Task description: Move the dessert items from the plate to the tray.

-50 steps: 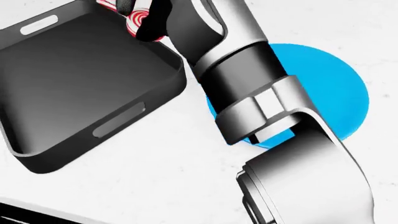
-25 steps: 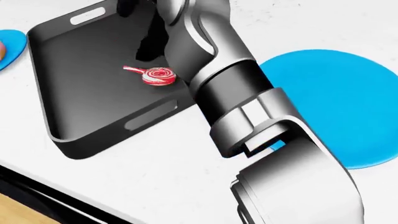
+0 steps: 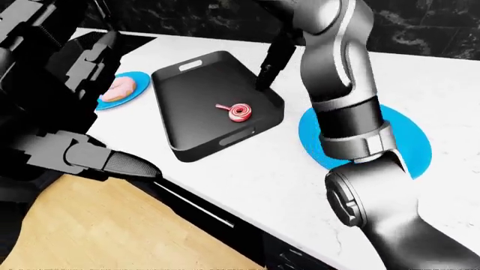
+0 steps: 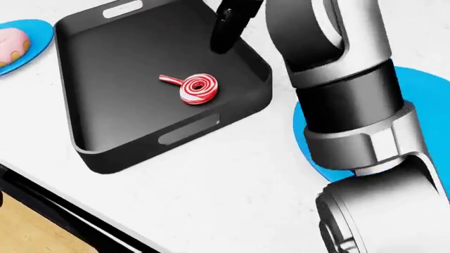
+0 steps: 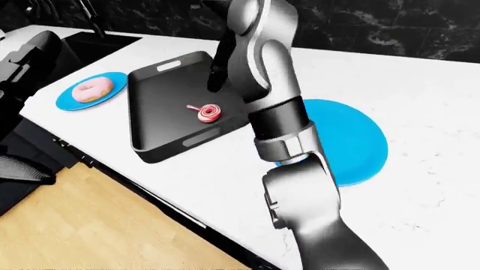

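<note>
Red-and-white lollipop (image 4: 196, 88) lying flat mid-tray (image 4: 105, 153), evidently delivered. Right hand (image 4: 226, 29) hovering above the tray's upper right, holding nothing, finger spread unclear. Pink doughnut (image 5: 94, 88) waiting on the small blue plate (image 5: 71, 103), upper left.

Bright, even render light, sharp all over, no blur. Soft glare on the grey arm (image 4: 337, 63); faint shadows inside the black tray (image 4: 105, 79).

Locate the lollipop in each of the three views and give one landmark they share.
Left-eye view: lollipop inside the black tray, toward its right side.
Head view: in the tray, centre of the picture, above the near handle slot.
Right-eye view: in the tray, just left of the right arm.
Shared landmark: the tray's near handle slot.
</note>
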